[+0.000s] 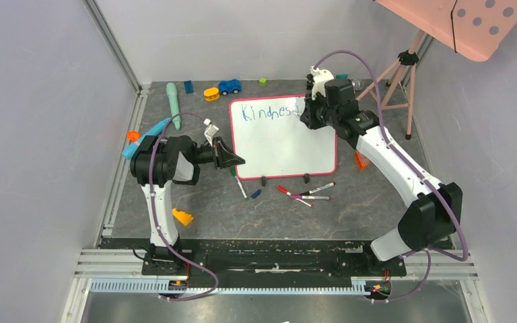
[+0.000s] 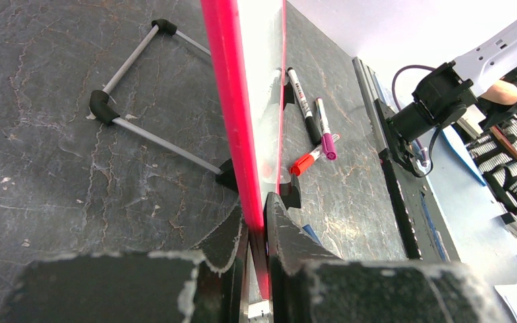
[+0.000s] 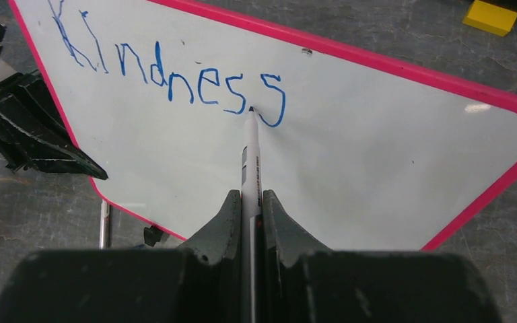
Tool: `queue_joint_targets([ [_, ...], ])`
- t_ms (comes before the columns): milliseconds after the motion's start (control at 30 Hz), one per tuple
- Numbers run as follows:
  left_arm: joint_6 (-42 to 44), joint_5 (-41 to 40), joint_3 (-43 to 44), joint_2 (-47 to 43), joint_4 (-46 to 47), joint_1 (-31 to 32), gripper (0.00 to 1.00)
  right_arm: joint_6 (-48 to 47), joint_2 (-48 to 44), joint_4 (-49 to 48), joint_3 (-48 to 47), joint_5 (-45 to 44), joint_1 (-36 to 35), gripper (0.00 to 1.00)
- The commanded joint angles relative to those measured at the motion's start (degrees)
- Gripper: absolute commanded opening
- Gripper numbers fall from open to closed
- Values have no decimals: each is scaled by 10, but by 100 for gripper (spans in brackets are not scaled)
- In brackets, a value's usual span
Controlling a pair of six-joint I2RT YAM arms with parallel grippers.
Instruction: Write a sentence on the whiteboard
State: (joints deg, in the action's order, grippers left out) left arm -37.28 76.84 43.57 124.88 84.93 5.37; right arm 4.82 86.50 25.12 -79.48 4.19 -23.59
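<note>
- The whiteboard stands propped at the middle of the counter, nearer the far edge. Its long axis runs left to right and its written face tilts up toward the near edge.
- The sentence so far reads "Kindness" in blue, one line along the top edge.
- The left end effector is clamped narrow on the board's left pink frame, near the lower corner.
- The right end effector pinches a marker lengthwise, with its tip on the board at the final "s".
- Loose markers lie just in front of the board.
</note>
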Motion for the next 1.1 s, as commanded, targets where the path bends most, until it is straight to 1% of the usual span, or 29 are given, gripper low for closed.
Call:
queue_joint_targets([
  [0,64,14,3,14,43,2,2,11,-45,-69,17,49,3,0],
  [100,66,8,-1,13,43,1,2,15,-70,-88,33,68,3,0],
  [233,91,-16,-25,1,43,-1,2,20,-101,-122,68,94,3,0],
  [367,92,-35,-31,0,43,-3,2,27,-127,-155,101,110,3,0],
  [600,112,-75,-56,-12,43,-4,2,31,-146,-159,119,124,-1,0],
  [733,118,-80,-60,-12,43,-4,2,19,-164,-147,139,103,-15,0],
  [900,126,-89,-67,-12,43,-4,3,42,-166,-174,159,88,-30,0],
  [1067,129,-90,-70,-11,43,-3,3,40,-147,-172,153,36,-77,0],
])
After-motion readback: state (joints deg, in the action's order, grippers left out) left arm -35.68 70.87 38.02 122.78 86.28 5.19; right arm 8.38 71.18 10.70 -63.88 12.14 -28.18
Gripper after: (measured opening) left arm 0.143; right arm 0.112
